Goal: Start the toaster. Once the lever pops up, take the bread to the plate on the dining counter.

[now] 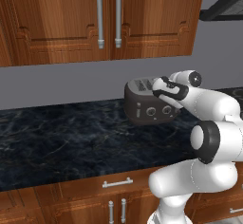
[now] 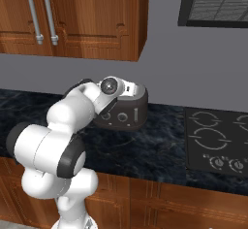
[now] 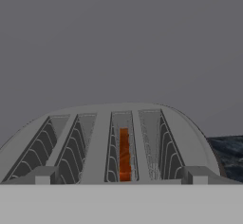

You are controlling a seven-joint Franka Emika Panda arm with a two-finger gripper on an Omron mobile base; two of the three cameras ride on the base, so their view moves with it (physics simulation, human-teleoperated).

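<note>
Claw wide open, arm bent forward

The toaster stands at the back of the tabletop, close against the grey wall; the black stone to its left and in front lies bare and free to cross; wooden wall cabinets hang well above, leaving open air over the slots; the stovetop lies to the toaster's right, flat and low
</note>
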